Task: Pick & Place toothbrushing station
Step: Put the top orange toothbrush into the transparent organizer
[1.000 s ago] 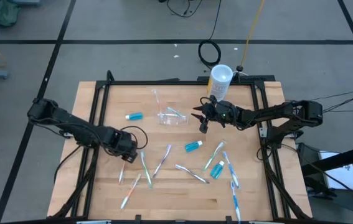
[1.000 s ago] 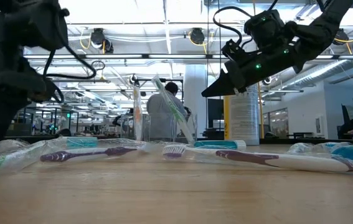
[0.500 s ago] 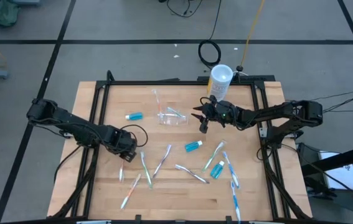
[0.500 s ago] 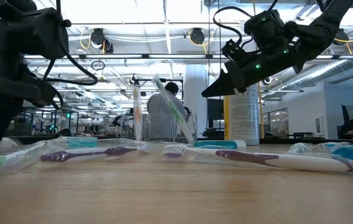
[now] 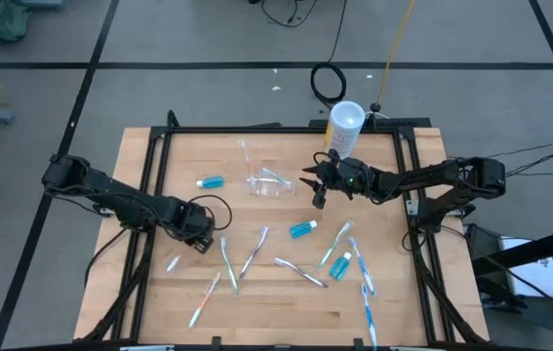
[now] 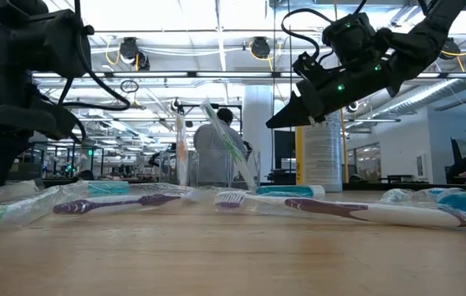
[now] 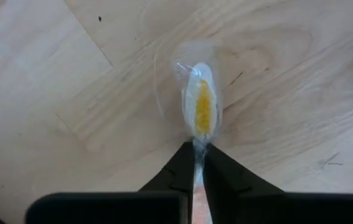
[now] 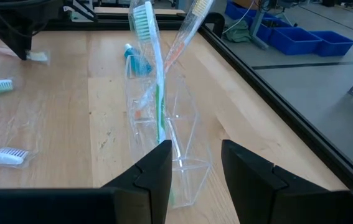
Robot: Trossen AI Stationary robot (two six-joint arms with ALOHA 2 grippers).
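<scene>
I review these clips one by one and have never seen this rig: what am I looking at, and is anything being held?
Two dark robot arms work at a wooden table. One camera looks down from above, one sits at table height, and one rides on each wrist. The left gripper is shut on a wrapped toothbrush with orange bristles. The right gripper is open beside the clear holder, which has two toothbrushes in it. More toothbrushes and teal toothpaste tubes lie scattered. A white canister stands at the far edge.

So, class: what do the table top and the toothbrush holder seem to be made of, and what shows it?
The table top looks like pale wood with a smooth matt finish: grain lines and plank seams show. The toothbrush holder seems to be clear, glossy hard plastic, possibly acrylic: the table shows through its walls, and its edges catch light.
</scene>
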